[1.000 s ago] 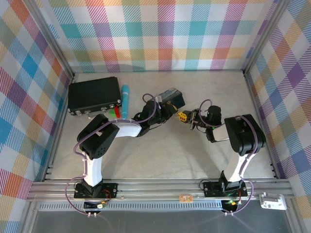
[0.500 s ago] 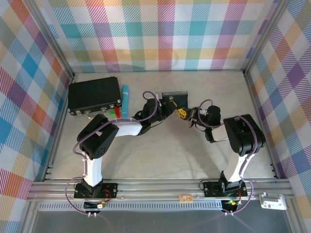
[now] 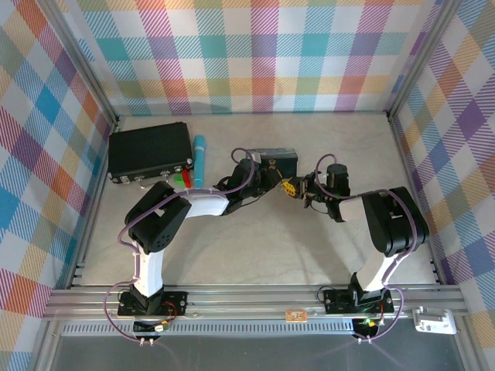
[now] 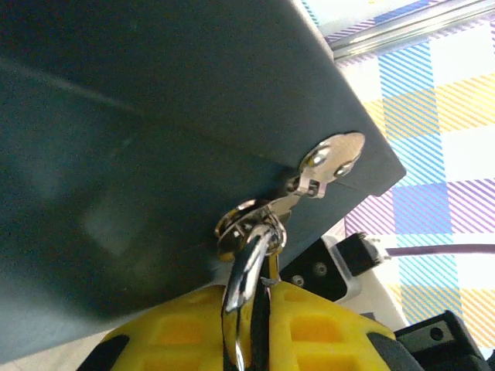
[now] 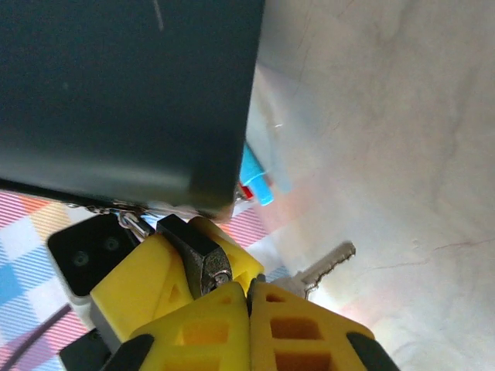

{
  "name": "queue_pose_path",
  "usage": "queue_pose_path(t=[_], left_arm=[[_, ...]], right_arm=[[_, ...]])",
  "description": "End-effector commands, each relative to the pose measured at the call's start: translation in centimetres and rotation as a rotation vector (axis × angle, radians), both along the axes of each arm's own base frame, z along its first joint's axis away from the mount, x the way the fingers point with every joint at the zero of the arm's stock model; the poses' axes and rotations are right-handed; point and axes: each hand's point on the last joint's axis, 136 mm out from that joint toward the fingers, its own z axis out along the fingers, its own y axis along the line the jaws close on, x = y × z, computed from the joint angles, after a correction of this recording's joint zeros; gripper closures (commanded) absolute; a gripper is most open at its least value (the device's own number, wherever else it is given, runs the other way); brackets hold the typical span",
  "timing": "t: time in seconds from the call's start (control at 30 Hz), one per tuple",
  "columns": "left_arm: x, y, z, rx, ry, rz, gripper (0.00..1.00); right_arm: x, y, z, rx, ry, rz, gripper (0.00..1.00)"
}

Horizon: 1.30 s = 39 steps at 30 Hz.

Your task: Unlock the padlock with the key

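**Top external camera:** fixed high behind the arm bases [image 3: 147, 303], facing down and forward. It stands far enough off to take in the whole table [image 3: 255, 255] and the checked walls [image 3: 255, 54].

**Left wrist camera:** set just behind the left gripper [image 4: 259, 332], facing along its fingers [image 4: 325, 332]. It is very near the dark box [image 4: 155, 116].

**Right wrist camera:** set just behind the right gripper [image 5: 249, 309] and equally near. The key [image 5: 329, 261] and the table surface lie beyond.

**Shared field:** the dark box appears in all three views. The padlock [image 5: 203, 259] lies in both wrist views.
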Motion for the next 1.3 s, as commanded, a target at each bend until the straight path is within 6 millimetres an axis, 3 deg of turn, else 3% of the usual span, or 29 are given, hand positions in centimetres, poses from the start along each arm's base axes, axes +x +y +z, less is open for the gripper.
queue_pose_path(t=[0.0,0.13,0.4,0.53,0.7,0.9,1.27], left_arm=[[-1.6,-2.9,1.0,-0.031,-0.018,-0.091,1.00],[-1.3,-2.9,0.8,-0.038,0.005,-0.067,1.00],[-1.1,-3.2,0.7,-0.073,0.071,-0.044,1.00],[-1.4,-3.5,0.5,-0.071,0.115,-0.056,1.00],[-2.2,-3.6,0.1,-0.056,0.173,-0.075,1.00],[-3.0,-3.7,-0.3,-0.070,0.243,-0.091,1.00],[-3.3,-3.7,0.1,-0.091,0.271,-0.090,1.00]], right_arm=[[-1.9,1.1,0.2,-0.102,-0.094,0.134,0.85],[-2.9,-0.4,-0.6,-0.264,-0.130,0.143,0.71],[-5.6,-4.0,0.0,-0.628,-0.257,0.254,0.63],[-6.3,-4.6,0.7,-0.737,-0.377,0.333,0.65],[-5.9,-4.0,1.6,-0.874,-0.599,0.434,0.64],[-4.1,-2.6,2.6,-0.979,-0.824,0.527,0.62],[-1.9,-0.5,1.2,-1.093,-0.921,0.653,0.65]])
